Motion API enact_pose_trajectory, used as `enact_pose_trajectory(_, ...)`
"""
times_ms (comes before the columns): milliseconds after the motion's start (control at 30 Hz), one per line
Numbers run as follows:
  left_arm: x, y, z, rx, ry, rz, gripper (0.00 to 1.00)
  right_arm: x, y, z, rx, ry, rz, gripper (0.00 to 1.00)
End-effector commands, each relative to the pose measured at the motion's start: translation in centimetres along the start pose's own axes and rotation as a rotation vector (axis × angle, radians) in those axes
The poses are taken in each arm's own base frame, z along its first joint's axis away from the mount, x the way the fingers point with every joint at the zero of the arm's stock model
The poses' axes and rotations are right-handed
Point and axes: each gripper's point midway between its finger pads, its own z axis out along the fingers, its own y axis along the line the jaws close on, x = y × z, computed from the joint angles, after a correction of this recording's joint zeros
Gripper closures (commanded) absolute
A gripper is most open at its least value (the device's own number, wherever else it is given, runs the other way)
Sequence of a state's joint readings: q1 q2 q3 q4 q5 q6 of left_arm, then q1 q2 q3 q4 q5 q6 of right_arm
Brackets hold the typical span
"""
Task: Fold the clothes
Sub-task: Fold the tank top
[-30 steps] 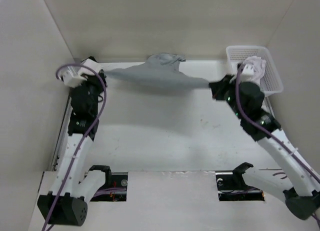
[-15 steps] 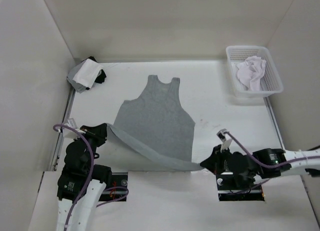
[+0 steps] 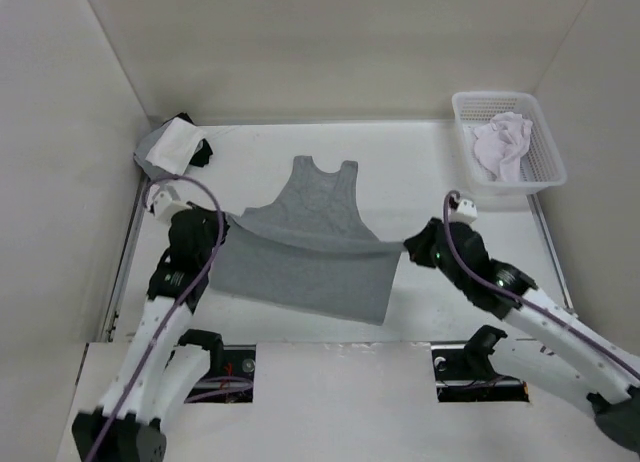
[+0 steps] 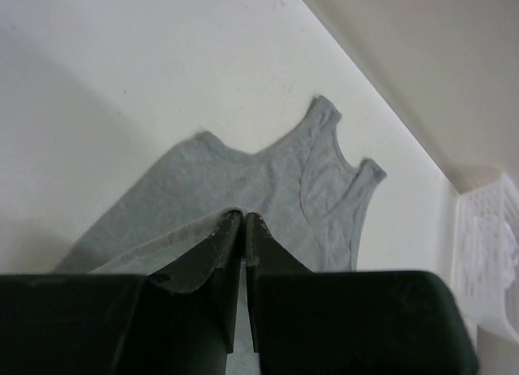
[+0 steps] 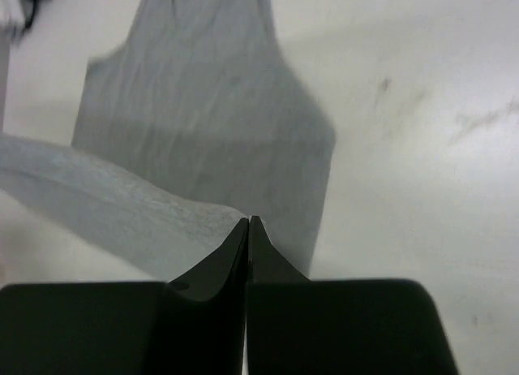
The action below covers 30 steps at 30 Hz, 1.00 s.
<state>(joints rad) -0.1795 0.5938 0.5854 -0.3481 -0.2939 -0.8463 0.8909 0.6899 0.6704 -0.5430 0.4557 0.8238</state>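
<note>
The soft grey sleeveless cloth top [image 3: 318, 197] was spread on the white table [image 3: 430, 172], bottom corners pinched by the closed left gripper [image 3: 222, 222] and right gripper [image 3: 408, 250]. It was judged light and floppy, best held by corners.

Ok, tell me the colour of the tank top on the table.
The tank top is plain grey, no pattern; clearest in the top external view.

Plain grey sleeveless top [image 3: 318, 197], neck end flat, hem edge raised taut across its middle.
</note>
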Motion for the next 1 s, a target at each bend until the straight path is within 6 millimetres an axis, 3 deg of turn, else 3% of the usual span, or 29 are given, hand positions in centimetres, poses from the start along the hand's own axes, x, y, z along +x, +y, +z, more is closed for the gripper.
enact_pose_trajectory(0,-4.2,-4.5,5.1,0.077,-0.171,-0.083,0.98,-6.4,3.6,5.1,-0.187,-0.110,-0.060,1.00)
enact_pose_trajectory(100,-5.0,-6.8,10.5,0.068,-0.178,-0.075,0.98,-11.6,1.5,10.1,-0.109,-0.172,-0.024,1.00)
enact_pose_trajectory(233,-5.3,-9.9,17.9,0.070,-0.139,-0.062,0.98,-16.1,0.7,16.2,-0.066,-0.176,0.006,1.00)
enact_pose_trajectory(367,-4.2,-11.5,24.4,0.059,-0.076,-0.026,0.96,-18.7,-1.0,21.8,-0.025,-0.143,0.040,1.00)
enact_pose_trajectory(433,-2.7,-12.0,27.4,0.063,-0.020,0.007,0.89,-19.3,-2.2,25.0,0.006,-0.118,0.060,0.98)
enact_pose_trajectory(500,-1.6,-11.8,29.2,0.062,0.014,0.025,0.73,-19.1,-3.3,27.7,0.041,-0.093,0.094,0.82)
enact_pose_trajectory(567,-1.4,-11.2,28.9,0.055,0.020,0.024,0.64,-18.4,-3.7,28.7,0.059,-0.069,0.112,0.63)
enact_pose_trajectory(667,-1.9,-9.4,25.2,0.034,-0.015,0.008,0.65,-17.5,-3.8,26.9,0.064,-0.073,0.108,0.57)
enact_pose_trajectory(733,-1.1,-7.6,21.6,0.020,-0.039,-0.007,0.68,-15.5,-3.1,24.7,0.059,-0.077,0.098,0.57)
enact_pose_trajectory(800,1.0,-4.9,17.7,-0.008,-0.040,-0.022,0.71,-12.2,-2.0,22.2,0.032,-0.066,0.074,0.67)
enact_pose_trajectory(900,4.4,-0.5,13.5,-0.051,0.005,-0.064,0.75,-6.6,-0.5,18.7,-0.030,-0.031,0.066,0.96)
enact_pose_trajectory(967,6.4,2.9,11.0,-0.082,0.051,-0.061,0.74,-3.1,0.2,16.8,-0.065,0.005,0.062,0.99)
